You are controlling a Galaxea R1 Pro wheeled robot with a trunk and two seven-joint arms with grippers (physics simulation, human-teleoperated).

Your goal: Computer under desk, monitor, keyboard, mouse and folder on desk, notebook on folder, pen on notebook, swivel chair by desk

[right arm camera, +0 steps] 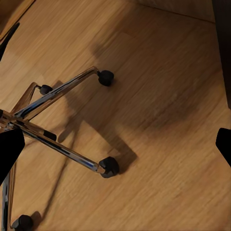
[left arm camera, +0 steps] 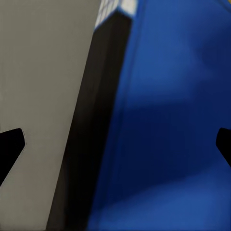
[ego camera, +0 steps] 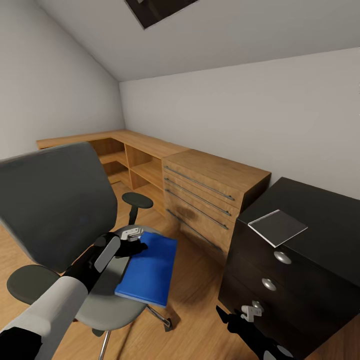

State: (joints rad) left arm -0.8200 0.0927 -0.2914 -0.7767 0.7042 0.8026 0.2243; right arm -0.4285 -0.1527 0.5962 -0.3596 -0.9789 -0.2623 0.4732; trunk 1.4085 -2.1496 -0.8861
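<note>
The grey swivel chair (ego camera: pixel 55 200) stands at the left, with the bright-blue folder (ego camera: pixel 150 270) lying flat on its seat. My left gripper (ego camera: pixel 134 245) hovers open over the far part of the folder's left edge. In the left wrist view, the left gripper (left arm camera: pixel 115 144) has one fingertip over the grey seat (left arm camera: pixel 43 72) and the other over the folder (left arm camera: pixel 168 120). The black desk (ego camera: pixel 320 220) with silver knobs stands at the right. My right gripper (ego camera: pixel 227 320) hangs low and open in front of its drawers. Its wrist view shows the right gripper (right arm camera: pixel 115 144) above the chair's chrome base (right arm camera: pixel 57 96).
A thin dark-grey flat square (ego camera: pixel 277 226) lies on the desk's near corner. A light wooden chest (ego camera: pixel 210 197) with bar handles and open shelves (ego camera: pixel 140 165) line the back wall. Wooden floor (ego camera: pixel 200 280) lies between chair and desk.
</note>
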